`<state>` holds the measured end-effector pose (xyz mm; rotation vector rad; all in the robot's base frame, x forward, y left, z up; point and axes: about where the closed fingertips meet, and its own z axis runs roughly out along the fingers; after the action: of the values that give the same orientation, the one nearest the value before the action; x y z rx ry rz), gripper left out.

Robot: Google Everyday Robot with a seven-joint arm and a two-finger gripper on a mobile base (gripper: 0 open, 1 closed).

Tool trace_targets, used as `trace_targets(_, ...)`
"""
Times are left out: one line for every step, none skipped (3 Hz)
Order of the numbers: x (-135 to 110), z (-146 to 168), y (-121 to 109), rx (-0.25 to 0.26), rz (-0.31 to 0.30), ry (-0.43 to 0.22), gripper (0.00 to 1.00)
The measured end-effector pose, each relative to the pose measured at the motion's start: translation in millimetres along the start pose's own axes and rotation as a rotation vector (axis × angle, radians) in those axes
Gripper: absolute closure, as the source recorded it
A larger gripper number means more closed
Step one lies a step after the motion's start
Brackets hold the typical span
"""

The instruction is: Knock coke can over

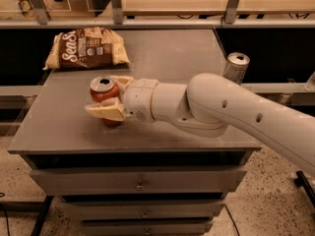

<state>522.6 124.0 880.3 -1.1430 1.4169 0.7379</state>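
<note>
The coke can is a short red can with a silver top. It stands on the grey table near its front left and seems to lean slightly to the left. My gripper comes in from the right at can height. Its cream fingers straddle the can: the near finger crosses the can's lower front, and the far finger lies behind its right side. The fingers are spread, and I cannot tell whether they touch the can. The can's base is partly hidden by the near finger.
A brown and cream snack bag lies at the table's back left. A taller silver can stands at the right edge, behind my arm. Drawers sit under the table top, and a shelf rail runs behind it.
</note>
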Motion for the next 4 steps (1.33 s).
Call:
trace_targets(4.4, -2.6, -0.4, -0.018, 0.058, 0.049, 0.64)
trace_targets(10.5, -9.0, -6.0, 0.021, 0.080, 0.149, 0.87)
trace_targets(-10.3, -17.2, -7.1, 0.046, -0.001, 0.270, 1.00)
trace_targets(-38.7, -24.1, -18.1, 0.037, -0.071, 0.365, 1.00)
